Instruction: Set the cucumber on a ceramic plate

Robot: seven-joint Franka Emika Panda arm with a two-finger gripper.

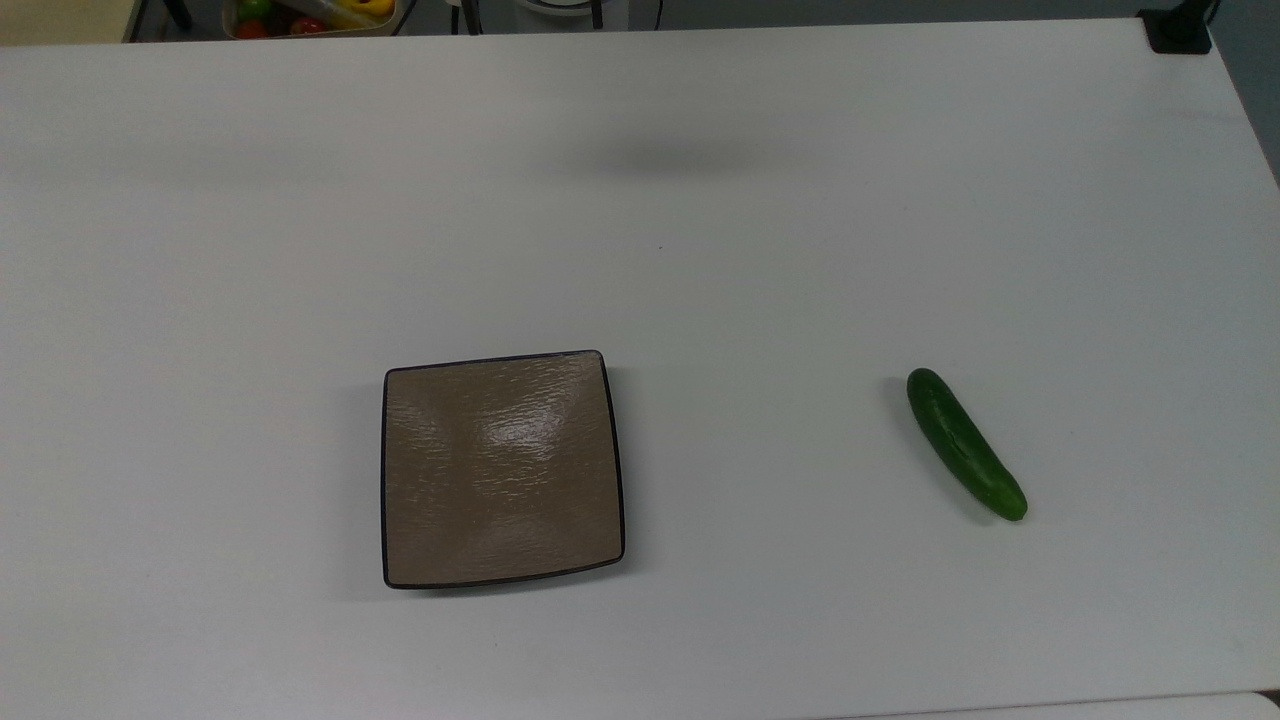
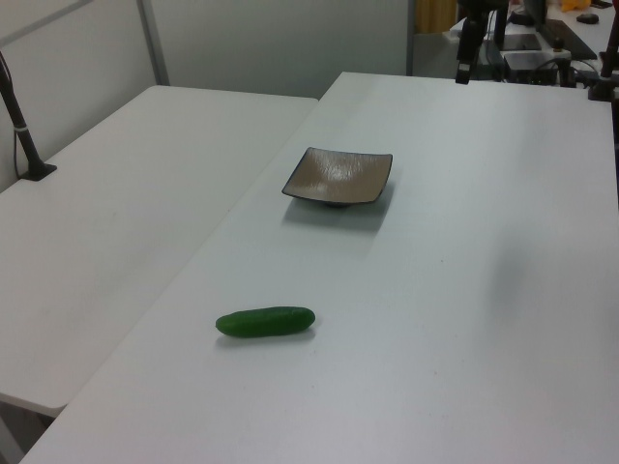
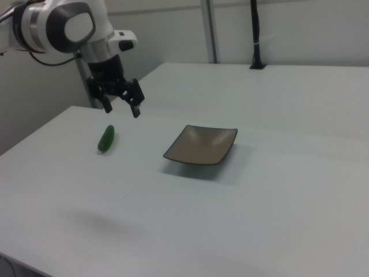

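Lying on the table (image 3: 173,219), cucumber (image 3: 106,138) sits well away from the open claw (image 3: 122,107).

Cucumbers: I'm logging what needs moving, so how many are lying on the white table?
1. The cucumber lies on the table at the top view's right, apart from the ceramic plate.
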